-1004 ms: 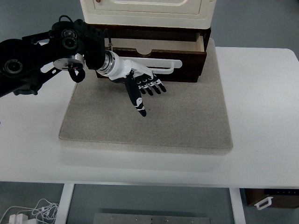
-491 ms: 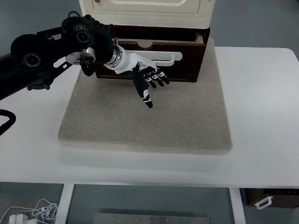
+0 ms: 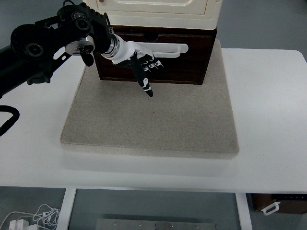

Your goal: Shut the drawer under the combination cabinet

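a: where's the drawer?

b: at the far side of the table, under the cream cabinet. its dark brown front looks nearly flush with the cabinet's base, with a long white handle running across the upper part.

a: and the hand?

b: the left hand lies against the drawer front, just below the handle's left end. the fingers are loosely spread and pressed toward the wood, gripping nothing; the thumb points down toward the mat.

a: what mat?

b: a beige mat the cabinet stands on, lying on the white table. the black left arm comes in from the left edge. some white cables lie on the floor below the table.
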Robot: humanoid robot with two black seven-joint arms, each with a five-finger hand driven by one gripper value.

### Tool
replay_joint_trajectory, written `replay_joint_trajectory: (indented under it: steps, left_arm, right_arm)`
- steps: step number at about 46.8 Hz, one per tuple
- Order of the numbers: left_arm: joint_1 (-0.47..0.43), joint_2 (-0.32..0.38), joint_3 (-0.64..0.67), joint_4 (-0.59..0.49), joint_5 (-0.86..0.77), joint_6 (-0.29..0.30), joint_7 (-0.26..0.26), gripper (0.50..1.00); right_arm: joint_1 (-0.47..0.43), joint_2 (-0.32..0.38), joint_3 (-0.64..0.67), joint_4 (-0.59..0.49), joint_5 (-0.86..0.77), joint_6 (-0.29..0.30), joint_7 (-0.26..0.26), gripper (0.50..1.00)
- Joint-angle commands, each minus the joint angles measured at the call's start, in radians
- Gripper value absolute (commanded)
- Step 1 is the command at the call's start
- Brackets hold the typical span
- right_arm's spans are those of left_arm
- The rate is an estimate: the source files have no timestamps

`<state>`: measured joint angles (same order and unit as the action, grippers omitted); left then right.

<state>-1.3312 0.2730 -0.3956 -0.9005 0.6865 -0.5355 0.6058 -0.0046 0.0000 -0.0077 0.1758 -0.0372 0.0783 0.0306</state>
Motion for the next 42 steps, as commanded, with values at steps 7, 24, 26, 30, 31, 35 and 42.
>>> replay_joint_trajectory:
  steps: [7, 24, 26, 30, 31, 35, 42]
  left_arm:
    - [-0.002, 0.000, 0.000, 0.008, 0.001, 0.000, -0.001, 0.992]
    - [0.000, 0.002, -0.002, 0.011, 0.001, 0.020, -0.008, 0.992]
    - [0.000, 0.002, -0.002, 0.014, 0.001, 0.020, -0.008, 0.992]
    - [-0.002, 0.002, -0.002, 0.022, -0.001, 0.019, -0.009, 0.992]
    - [-0.002, 0.002, -0.002, 0.022, -0.001, 0.019, -0.009, 0.992]
    - [-0.002, 0.002, -0.003, 0.020, -0.001, 0.017, -0.011, 0.992]
    - [0.000, 0.002, -0.002, 0.018, -0.001, 0.017, -0.014, 0.992]
  right_arm:
    - [0.000, 0.000, 0.000, -0.001, 0.000, 0.000, 0.000, 0.952]
    - [0.000, 0.000, 0.000, 0.001, 0.000, 0.000, 0.000, 0.952]
    - [0.000, 0.000, 0.000, 0.001, 0.000, 0.001, 0.000, 0.952]
    - [0.000, 0.000, 0.000, -0.001, -0.001, 0.001, 0.000, 0.952]
    - [0.000, 0.000, 0.000, 0.001, 0.000, 0.000, 0.000, 0.952]
    - [0.000, 0.000, 0.000, 0.001, -0.001, 0.000, 0.000, 0.952]
    - [0.000, 0.000, 0.000, -0.001, 0.000, 0.001, 0.000, 0.952]
